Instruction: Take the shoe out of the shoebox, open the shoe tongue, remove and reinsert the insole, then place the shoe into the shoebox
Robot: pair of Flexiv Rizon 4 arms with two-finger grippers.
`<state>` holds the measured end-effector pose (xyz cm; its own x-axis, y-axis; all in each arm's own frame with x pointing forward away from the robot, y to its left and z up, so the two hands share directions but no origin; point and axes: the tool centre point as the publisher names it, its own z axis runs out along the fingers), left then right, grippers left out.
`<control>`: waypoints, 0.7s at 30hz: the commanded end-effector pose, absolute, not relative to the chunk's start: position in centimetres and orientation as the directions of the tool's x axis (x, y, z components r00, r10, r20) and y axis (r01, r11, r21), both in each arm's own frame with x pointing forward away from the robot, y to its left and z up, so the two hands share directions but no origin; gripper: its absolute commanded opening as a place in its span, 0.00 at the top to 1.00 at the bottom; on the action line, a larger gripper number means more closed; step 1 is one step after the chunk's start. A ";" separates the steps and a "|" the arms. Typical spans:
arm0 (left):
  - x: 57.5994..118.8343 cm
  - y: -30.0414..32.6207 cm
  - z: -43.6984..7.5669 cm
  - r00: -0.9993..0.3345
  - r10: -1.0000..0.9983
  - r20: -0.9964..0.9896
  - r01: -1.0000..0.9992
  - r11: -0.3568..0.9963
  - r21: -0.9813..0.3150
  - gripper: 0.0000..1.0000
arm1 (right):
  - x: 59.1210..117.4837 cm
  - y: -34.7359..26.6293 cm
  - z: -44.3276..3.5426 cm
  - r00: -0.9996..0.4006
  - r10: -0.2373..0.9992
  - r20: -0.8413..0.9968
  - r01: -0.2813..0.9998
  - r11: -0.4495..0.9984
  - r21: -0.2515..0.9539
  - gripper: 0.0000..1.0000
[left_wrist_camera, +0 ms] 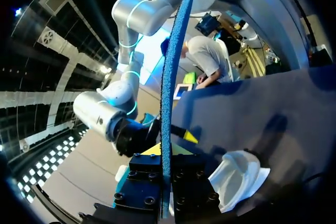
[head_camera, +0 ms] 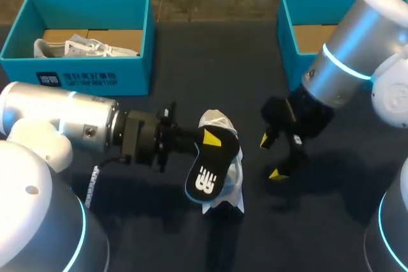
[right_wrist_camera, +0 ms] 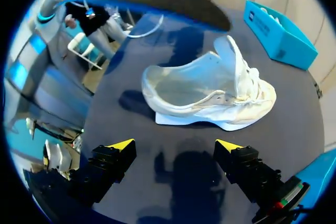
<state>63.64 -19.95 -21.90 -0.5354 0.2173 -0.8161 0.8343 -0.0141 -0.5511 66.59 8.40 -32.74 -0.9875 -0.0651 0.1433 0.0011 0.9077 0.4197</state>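
My left gripper (head_camera: 205, 142) is shut on a black insole (head_camera: 208, 169) with a white logo and holds it in the air over the white shoe (head_camera: 224, 157). In the left wrist view the insole (left_wrist_camera: 168, 87) shows edge-on, blue, clamped between the fingers (left_wrist_camera: 145, 181). The shoe (right_wrist_camera: 210, 94) stands upright on the dark table, its mouth wide and its inside bare. My right gripper (head_camera: 271, 156) hangs open just right of the shoe; in its own view the yellow tips (right_wrist_camera: 173, 145) stand far apart, short of the shoe's sole, with nothing between them.
A blue shoebox (head_camera: 83, 71) at the back left holds another white shoe (head_camera: 83, 48). A second blue shoebox (head_camera: 290, 30) stands at the back right, partly behind my right arm. Bare table lies in front of the shoe.
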 end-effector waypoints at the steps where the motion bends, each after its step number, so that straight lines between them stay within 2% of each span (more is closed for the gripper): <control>1: 62.6 -19.3 -22.4 -0.554 0.220 -0.803 0.818 -0.031 -0.574 1.00 | 66.6 9.7 -34.7 -0.993 -0.033 0.111 0.016 0.910 0.415 0.00; 5: 61.9 -19.3 -22.6 -0.564 0.227 -0.794 0.810 -0.035 -0.585 1.00 | 66.8 10.5 -35.1 -0.994 -0.002 0.110 0.040 0.925 0.377 0.00; 14: 61.9 -19.3 -22.6 -0.564 0.227 -0.794 0.810 -0.035 -0.585 1.00 | 66.8 10.5 -35.1 -0.994 -0.002 0.110 0.040 0.925 0.377 0.00; 16: 61.9 -19.5 -23.1 -0.559 0.227 -0.798 0.814 -0.036 -0.580 1.00 | 67.0 11.2 -34.8 -0.994 0.014 0.106 0.049 0.941 0.334 0.00; 21: 61.5 -19.8 -24.0 -0.562 0.233 -0.794 0.807 -0.058 -0.588 1.00 | 66.9 12.0 -35.3 -0.997 0.015 0.071 0.036 0.948 0.316 0.00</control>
